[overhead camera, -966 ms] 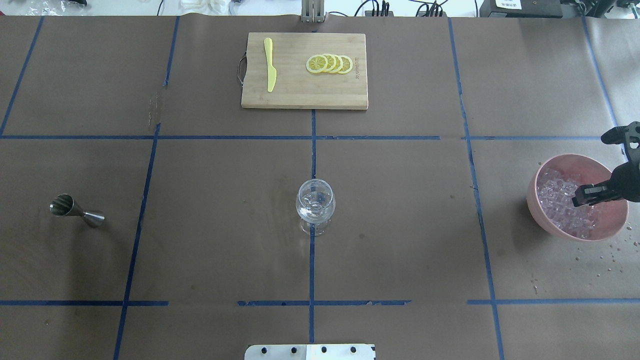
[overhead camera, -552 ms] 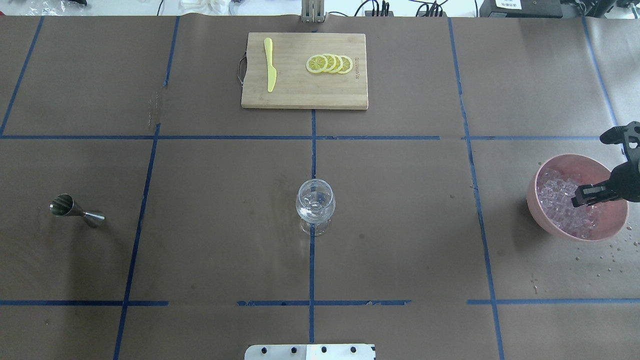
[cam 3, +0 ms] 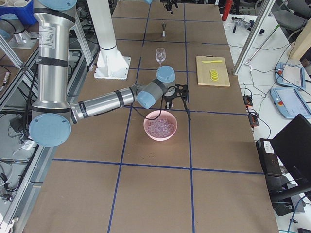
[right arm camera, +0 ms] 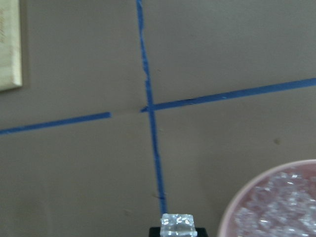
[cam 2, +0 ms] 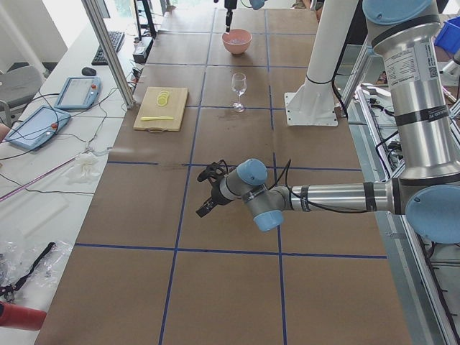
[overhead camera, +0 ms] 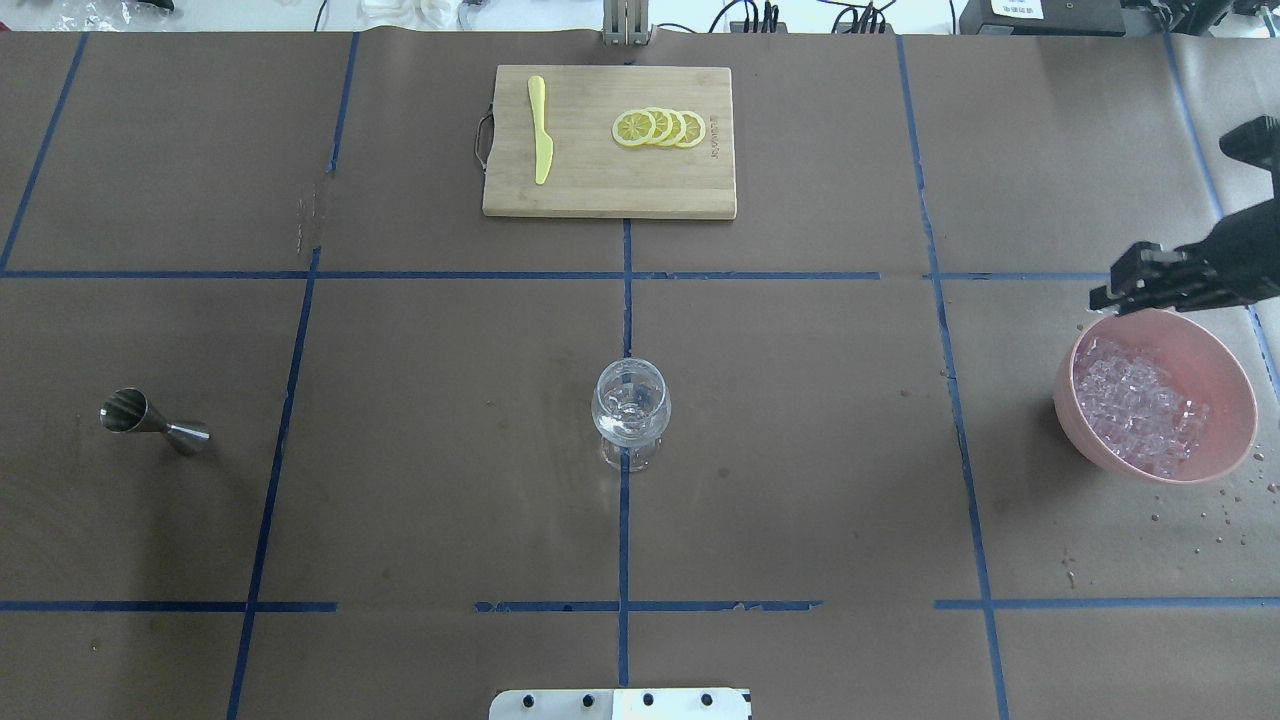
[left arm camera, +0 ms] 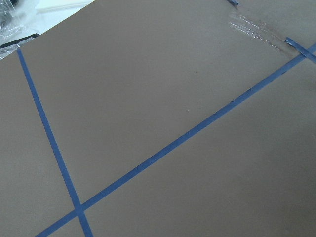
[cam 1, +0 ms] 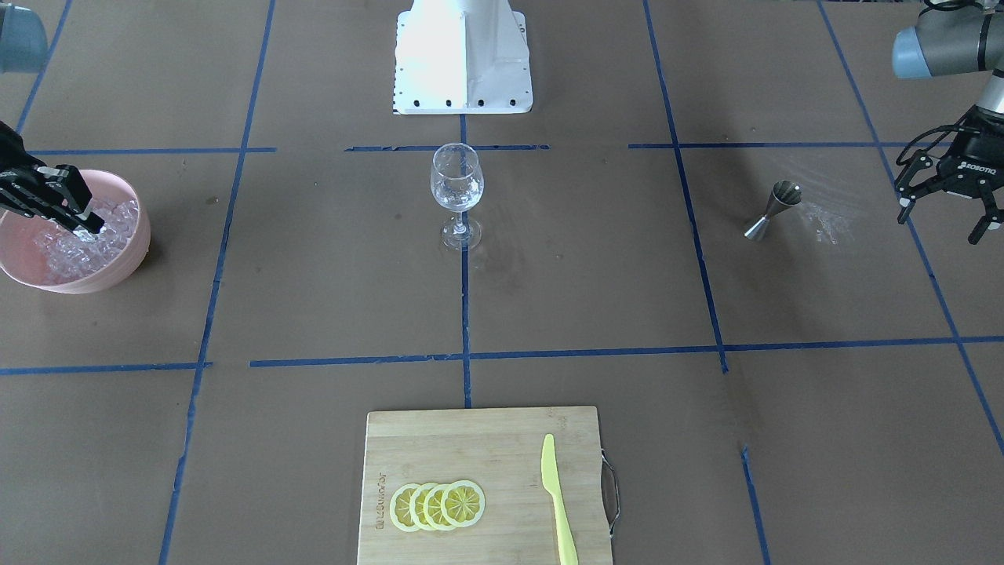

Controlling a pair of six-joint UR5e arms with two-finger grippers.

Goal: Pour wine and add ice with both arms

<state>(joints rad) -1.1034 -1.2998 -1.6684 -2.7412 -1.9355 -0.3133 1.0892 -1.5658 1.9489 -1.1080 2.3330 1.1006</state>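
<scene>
Far to the robot's right of the glass (overhead camera: 631, 405), a pink bowl (overhead camera: 1232, 405) stands on the table (overhead camera: 800, 450) with the ice (overhead camera: 1135, 400) heaped inside it. The right fingers (overhead camera: 1135, 280) hang above the bowl's rim on the side away from the robot, raised clear of the heap. They are clamped on a single cube (right arm camera: 177, 224), which the right wrist view shows pinched at their tips.

The glass stands upright on a blue tape line in front of the robot's base. Something clear shows inside it, but whether that is ice or liquid cannot be told.

Well to the robot's left of the glass stands a steel jigger (overhead camera: 150, 420), upright on its end. Farther out on that same side the left fingers (cam 1: 984, 224) hover above the table, spread apart and holding nothing.

Beyond the glass, away from the robot, sits a wooden board (overhead camera: 600, 190) carrying overlapping lemon slices (overhead camera: 660, 128) and a yellow knife (overhead camera: 540, 130).
</scene>
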